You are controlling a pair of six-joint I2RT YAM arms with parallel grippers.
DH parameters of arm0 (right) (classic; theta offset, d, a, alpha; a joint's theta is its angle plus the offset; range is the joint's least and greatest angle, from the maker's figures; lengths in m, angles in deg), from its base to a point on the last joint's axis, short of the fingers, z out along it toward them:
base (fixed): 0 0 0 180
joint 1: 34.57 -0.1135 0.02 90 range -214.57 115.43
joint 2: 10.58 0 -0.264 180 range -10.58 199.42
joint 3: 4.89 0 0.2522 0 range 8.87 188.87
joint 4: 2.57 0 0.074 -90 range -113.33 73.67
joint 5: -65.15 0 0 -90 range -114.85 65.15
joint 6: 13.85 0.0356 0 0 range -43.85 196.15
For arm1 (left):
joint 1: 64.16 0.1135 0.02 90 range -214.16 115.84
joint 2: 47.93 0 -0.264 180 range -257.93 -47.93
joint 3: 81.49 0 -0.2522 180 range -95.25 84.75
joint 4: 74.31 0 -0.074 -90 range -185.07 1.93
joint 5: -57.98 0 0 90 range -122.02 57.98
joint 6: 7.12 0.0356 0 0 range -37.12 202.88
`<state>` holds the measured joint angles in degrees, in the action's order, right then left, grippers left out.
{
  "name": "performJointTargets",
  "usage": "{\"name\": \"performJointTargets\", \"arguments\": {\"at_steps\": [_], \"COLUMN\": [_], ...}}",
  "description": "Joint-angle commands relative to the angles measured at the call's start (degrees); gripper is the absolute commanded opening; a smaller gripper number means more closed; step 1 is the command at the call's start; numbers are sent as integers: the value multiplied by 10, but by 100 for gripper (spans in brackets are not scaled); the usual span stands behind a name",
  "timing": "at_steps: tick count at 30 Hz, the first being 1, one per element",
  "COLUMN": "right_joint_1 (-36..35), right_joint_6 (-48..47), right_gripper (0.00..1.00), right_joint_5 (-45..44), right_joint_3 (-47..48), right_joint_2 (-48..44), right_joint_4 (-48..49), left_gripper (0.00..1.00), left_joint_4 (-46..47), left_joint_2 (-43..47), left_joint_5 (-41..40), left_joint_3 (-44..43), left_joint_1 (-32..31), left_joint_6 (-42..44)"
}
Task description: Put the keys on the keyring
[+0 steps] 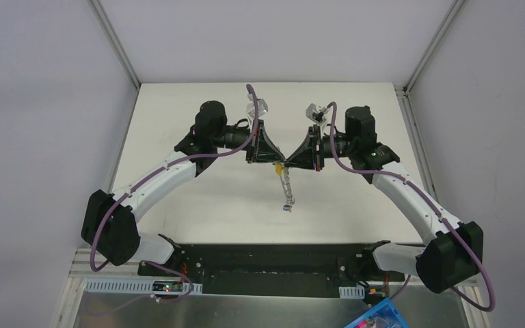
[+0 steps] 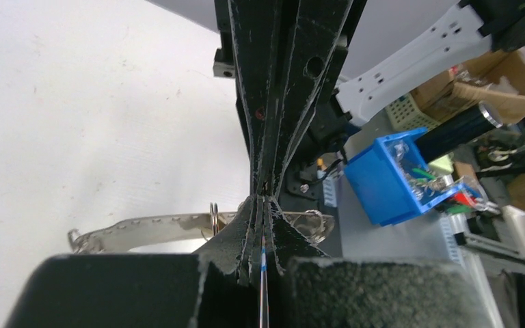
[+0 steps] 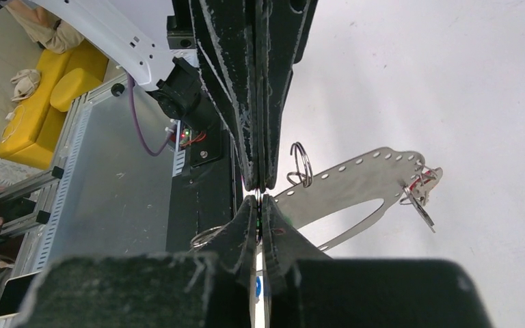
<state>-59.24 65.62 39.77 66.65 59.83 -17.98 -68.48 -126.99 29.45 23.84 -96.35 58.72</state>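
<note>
My left gripper (image 1: 278,162) and right gripper (image 1: 288,162) meet tip to tip above the table's middle, both shut. A perforated metal strap (image 1: 286,186) carrying split rings, the keyring, hangs from that meeting point. My left fingers (image 2: 246,225) pinch it at the top. My right fingers (image 3: 277,229) are shut on a green key (image 3: 256,223), of which only a sliver shows. A yellow key (image 1: 277,168) hangs just below the tips. A blue key (image 1: 286,208) is at the strap's lower end. A red key (image 3: 420,182) sits on a ring there. Loose rings (image 3: 301,164) hang on the strap.
The white table (image 1: 198,205) ends at the black base rail (image 1: 266,263) near the arms. A blue bin (image 2: 396,171) of parts stands off the table beside the bases. Grey walls enclose the far and side edges.
</note>
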Motion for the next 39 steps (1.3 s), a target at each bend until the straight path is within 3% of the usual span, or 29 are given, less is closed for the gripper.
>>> {"name": "performJointTargets", "arguments": {"at_steps": [1,6,12,16,20,25,39], "right_joint_1": [3,-24,-61,-71,-72,-72,-72], "right_joint_6": [-55,-113,-144,-148,-143,-143,-141], "right_gripper": [0,0,0,0,0,0,0], "right_joint_5": [-23,-72,-132,-145,-143,-143,-104], "right_joint_3": [44,85,124,133,132,133,126], "right_joint_2": [-18,-5,15,27,34,39,38], "right_joint_4": [-83,-163,-222,-236,-234,-234,-224], "left_gripper": [0,0,1,20,28,32,36], "left_joint_4": [-79,-175,-217,-217,-224,-274,-279], "left_joint_2": [34,32,26,28,31,35,16], "left_joint_5": [-4,-18,-32,-34,-23,-11,-18], "left_joint_3": [-15,-37,-57,-62,-65,-73,-94], "left_joint_1": [10,5,-2,-3,-7,-12,-28], "left_joint_6": [118,192,224,234,249,301,313]}}
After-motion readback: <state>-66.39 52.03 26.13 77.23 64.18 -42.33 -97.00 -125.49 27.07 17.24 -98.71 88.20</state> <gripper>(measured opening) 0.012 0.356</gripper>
